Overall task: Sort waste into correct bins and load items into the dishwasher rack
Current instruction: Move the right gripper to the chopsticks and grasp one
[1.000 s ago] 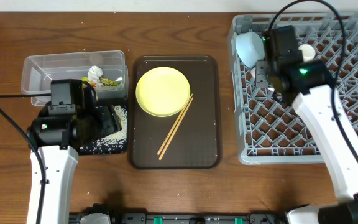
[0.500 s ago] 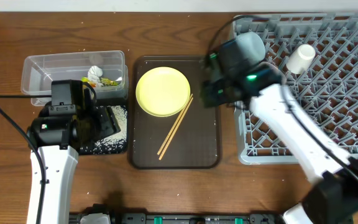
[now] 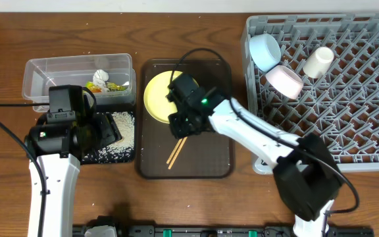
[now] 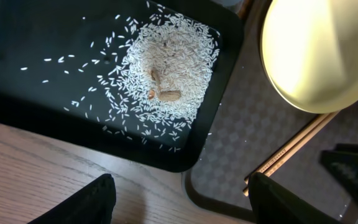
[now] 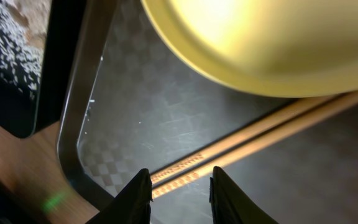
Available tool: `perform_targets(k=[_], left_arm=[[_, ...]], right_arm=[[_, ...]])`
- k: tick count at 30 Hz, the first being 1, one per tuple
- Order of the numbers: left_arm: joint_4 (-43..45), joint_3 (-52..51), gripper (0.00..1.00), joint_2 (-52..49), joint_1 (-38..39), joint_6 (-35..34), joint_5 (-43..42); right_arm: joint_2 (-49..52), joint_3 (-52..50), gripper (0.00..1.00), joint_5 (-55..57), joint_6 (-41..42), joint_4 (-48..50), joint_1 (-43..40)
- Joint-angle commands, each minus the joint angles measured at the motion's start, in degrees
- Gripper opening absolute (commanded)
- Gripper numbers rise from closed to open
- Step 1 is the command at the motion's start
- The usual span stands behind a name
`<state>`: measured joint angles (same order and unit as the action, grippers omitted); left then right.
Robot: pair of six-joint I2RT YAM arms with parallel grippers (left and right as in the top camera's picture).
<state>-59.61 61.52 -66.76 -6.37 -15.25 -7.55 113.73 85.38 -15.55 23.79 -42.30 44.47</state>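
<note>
My right gripper (image 3: 179,126) is open low over the dark brown serving tray (image 3: 219,148). In the right wrist view its fingers (image 5: 180,193) straddle the lower end of the wooden chopsticks (image 5: 241,146), which lie beside the yellow plate (image 5: 272,37). The plate (image 3: 156,99) is partly hidden under the arm in the overhead view. My left gripper (image 4: 182,205) is open and empty over the near edge of the black tray (image 4: 36,87), which holds a pile of rice (image 4: 169,68). The clear box (image 3: 58,76) holds the white scrap (image 3: 100,77) and the wrapper (image 3: 116,86).
The grey rack (image 3: 347,112) at the right holds the light blue bowl (image 3: 265,49), the light pink bowl (image 3: 283,80) and the small white cup (image 3: 319,61). My right arm stretches from the rack's front corner across the brown tray.
My right arm swung left from the rack to the brown tray and came down over the chopsticks. The light pink bowl now shows in the rack. The left arm barely moved.
</note>
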Motion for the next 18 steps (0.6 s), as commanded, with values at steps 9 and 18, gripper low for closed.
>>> perform_targets(k=[9,18], left_arm=[[-0.2,-0.2,0.71,-0.2,-0.3,-0.5,0.7],[-0.2,-0.2,0.71,-0.2,-0.3,-0.5,0.7]], right_arm=[[8.3,0.1,0.27,-1.3,2.3,2.4,4.2],[8.3,0.0,0.28,0.3,2.3,-2.6,4.3]])
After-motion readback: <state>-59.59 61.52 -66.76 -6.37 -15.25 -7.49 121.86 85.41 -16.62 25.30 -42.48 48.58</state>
